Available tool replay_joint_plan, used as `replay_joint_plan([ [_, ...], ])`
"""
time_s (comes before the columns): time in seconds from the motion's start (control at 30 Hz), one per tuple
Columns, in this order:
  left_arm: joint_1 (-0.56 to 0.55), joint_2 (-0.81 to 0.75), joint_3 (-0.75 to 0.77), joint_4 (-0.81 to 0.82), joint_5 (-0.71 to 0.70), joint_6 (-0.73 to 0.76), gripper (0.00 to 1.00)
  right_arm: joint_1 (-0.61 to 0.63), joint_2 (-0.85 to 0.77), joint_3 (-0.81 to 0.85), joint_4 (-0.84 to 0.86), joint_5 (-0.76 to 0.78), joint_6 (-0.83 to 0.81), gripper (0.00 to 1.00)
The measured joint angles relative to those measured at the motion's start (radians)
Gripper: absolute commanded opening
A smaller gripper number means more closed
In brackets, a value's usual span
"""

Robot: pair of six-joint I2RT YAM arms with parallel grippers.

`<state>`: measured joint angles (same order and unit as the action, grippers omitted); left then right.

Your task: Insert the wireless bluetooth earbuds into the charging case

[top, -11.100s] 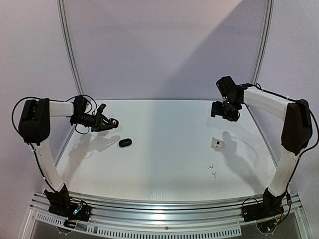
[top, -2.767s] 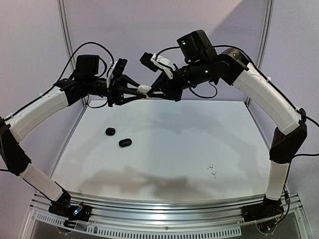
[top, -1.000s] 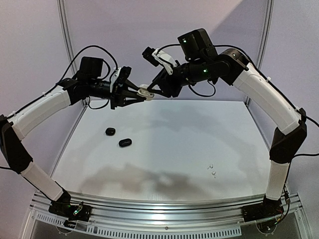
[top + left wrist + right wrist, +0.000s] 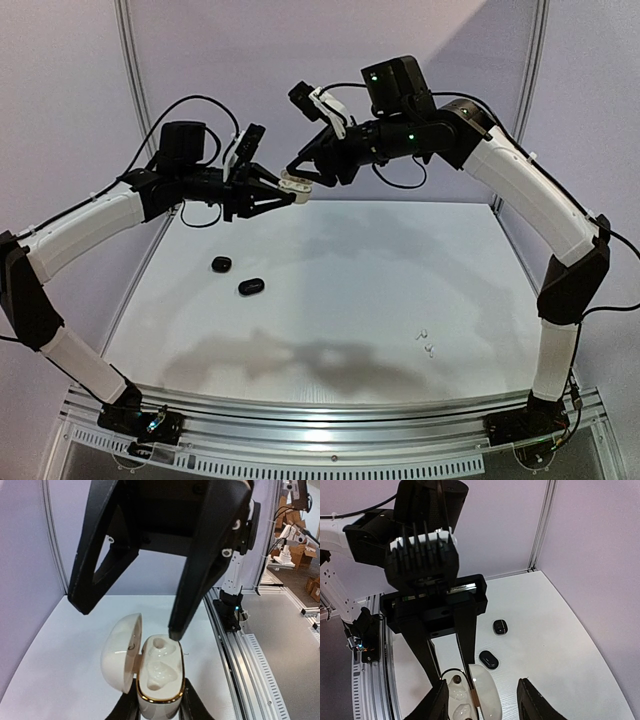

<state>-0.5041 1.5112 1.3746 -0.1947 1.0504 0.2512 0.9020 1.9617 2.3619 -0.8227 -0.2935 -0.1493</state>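
Note:
A white charging case [image 4: 159,672] hangs high over the table's back, its lid [image 4: 121,652] swung open to one side and both sockets empty. My left gripper [image 4: 159,706] is shut on the case's body from the left. My right gripper [image 4: 485,706] faces it, open, with its fingers [image 4: 197,575] straddling the case [image 4: 462,695] and one tip at the case's far rim. It holds nothing. In the top view the two grippers [image 4: 297,178] meet at the case [image 4: 292,183]. Two white wireless bluetooth earbuds [image 4: 426,342] lie on the table at the near right.
Two small black cases lie left of centre on the white table [image 4: 350,260]: a squarish one [image 4: 221,264] and an oval one [image 4: 251,286], also seen in the right wrist view [image 4: 500,626] [image 4: 488,659]. Metal rails [image 4: 330,420] run along the near edge.
My right gripper's jaws have spread a little wider around the case and shifted slightly up and left. The left gripper keeps its hold on the case.

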Motion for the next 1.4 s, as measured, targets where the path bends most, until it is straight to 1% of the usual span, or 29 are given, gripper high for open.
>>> replay_joint_plan([
  [0.07, 0.0, 0.0, 0.0, 0.011, 0.001, -0.016, 0.0, 0.0, 0.0, 0.0, 0.004, -0.003, 0.008, 0.52],
  [0.23, 0.0, -0.006, -0.014, 0.037, -0.002, -0.05, 0.0, -0.006, 0.0, 0.0, 0.025, 0.0, 0.04, 0.51],
  [0.3, 0.0, -0.01, -0.021, 0.044, -0.002, -0.061, 0.0, -0.014, 0.0, -0.002, 0.036, 0.0, 0.056, 0.52],
  [0.4, 0.0, -0.012, -0.024, 0.053, -0.003, -0.066, 0.0, -0.027, -0.005, -0.022, 0.044, -0.029, 0.059, 0.55],
  [0.47, 0.0, -0.013, -0.024, 0.06, -0.003, -0.066, 0.0, -0.031, -0.005, -0.035, 0.037, -0.051, 0.055, 0.55],
  [0.53, 0.0, -0.014, -0.025, 0.064, -0.003, -0.065, 0.0, -0.032, -0.005, -0.045, 0.023, -0.064, 0.05, 0.49],
  [0.63, 0.0, -0.014, -0.029, 0.066, 0.002, -0.061, 0.0, -0.032, -0.005, -0.051, 0.007, -0.08, 0.037, 0.37],
  [0.77, 0.0, -0.014, -0.031, 0.068, 0.014, -0.053, 0.0, -0.033, -0.005, -0.051, 0.004, -0.094, 0.042, 0.26],
  [0.83, 0.0, -0.014, -0.031, 0.068, 0.017, -0.045, 0.0, -0.035, -0.005, -0.052, 0.004, -0.106, 0.04, 0.25],
  [0.9, 0.0, -0.014, -0.032, 0.069, 0.019, -0.037, 0.0, -0.035, -0.005, -0.052, 0.004, -0.118, 0.041, 0.28],
  [0.97, 0.0, -0.014, -0.032, 0.071, 0.021, -0.032, 0.0, -0.037, -0.005, -0.052, 0.003, -0.13, 0.041, 0.28],
  [1.0, 0.0, -0.015, -0.033, 0.071, 0.022, -0.028, 0.0, -0.037, -0.005, -0.052, 0.002, -0.133, 0.04, 0.24],
  [1.1, 0.0, -0.015, -0.033, 0.072, 0.032, -0.02, 0.0, -0.039, -0.005, -0.052, 0.0, -0.137, 0.043, 0.16],
  [1.23, 0.0, -0.018, -0.034, 0.079, 0.05, -0.016, 0.0, -0.04, -0.005, -0.053, 0.0, -0.143, 0.041, 0.09],
  [1.4, 0.0, -0.032, -0.042, 0.078, 0.066, -0.016, 0.0, -0.04, -0.005, -0.053, 0.002, -0.173, 0.032, 0.07],
])
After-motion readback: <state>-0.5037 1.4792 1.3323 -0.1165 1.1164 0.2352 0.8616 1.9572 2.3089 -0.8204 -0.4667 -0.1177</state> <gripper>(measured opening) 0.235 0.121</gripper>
